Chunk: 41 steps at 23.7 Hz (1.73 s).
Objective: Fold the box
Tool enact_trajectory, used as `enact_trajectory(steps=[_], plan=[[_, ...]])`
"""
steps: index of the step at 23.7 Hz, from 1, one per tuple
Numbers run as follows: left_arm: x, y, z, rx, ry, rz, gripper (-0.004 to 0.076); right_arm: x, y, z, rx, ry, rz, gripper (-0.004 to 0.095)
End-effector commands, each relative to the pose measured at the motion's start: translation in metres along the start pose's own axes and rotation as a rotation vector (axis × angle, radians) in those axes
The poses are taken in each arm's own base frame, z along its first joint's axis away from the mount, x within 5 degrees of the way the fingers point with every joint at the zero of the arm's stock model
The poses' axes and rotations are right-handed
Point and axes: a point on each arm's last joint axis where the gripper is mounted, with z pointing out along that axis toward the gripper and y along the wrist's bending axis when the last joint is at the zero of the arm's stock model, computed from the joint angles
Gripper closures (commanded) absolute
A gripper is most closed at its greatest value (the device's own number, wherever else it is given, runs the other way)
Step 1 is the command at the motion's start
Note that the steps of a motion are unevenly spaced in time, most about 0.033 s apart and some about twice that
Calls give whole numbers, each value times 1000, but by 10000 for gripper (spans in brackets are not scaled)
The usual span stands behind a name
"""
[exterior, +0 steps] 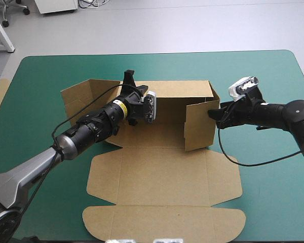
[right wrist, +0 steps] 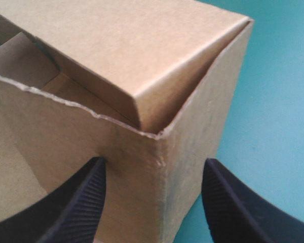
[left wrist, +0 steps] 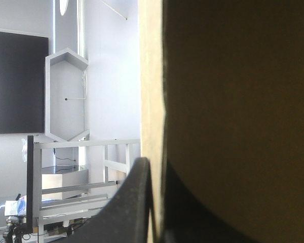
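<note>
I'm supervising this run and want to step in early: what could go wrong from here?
1. The right hand is open astride a corner of the box, whose edge looks ragged; pushing there might crumple it.
2. The left hand pinches the top panel; a slip could let it drop flat.

place: robot lab | evidence: teal-green work table (exterior: 273, 202); wheeled chair base (exterior: 12, 9); white cabinet (exterior: 55, 5); grey floor (exterior: 192, 25)

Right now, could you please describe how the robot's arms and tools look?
The left arm runs from a grey link into black cylindrical segments with a yellow band. The right arm is black with rounded joints. Both the left tool and right tool have two broad, black, fin-shaped fingers; the right's look ribbed.
</note>
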Motion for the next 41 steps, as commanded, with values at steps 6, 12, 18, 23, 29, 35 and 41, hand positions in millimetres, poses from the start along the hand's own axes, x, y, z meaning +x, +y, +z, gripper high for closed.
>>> enact_trajectory(steps=[6, 12, 18, 23, 29, 35, 41], plan=[[-8, 16, -11, -59, -39, -26, 734, -30, 9, -8, 67, -25, 58, 372], [-8, 16, -11, -59, -39, -26, 734, -45, 25, 13, 116, 106, -10, 384], [-8, 16, -11, -61, -42, -2, 734, -49, 25, 14, 136, 62, 112, 420], [-8, 16, -11, -60, -40, -2, 734, -53, 23, 14, 153, 18, 188, 426], [-9, 17, -11, -63, -50, -2, 734, -53, 26, 15, 145, 23, 194, 492], [-9, 17, -11, -65, -55, -2, 734, -53, 32, 19, 155, 39, 181, 501], [-11, 17, -11, -71, -73, -6, 734, -57, 39, 23, 173, 13, 150, 651]])
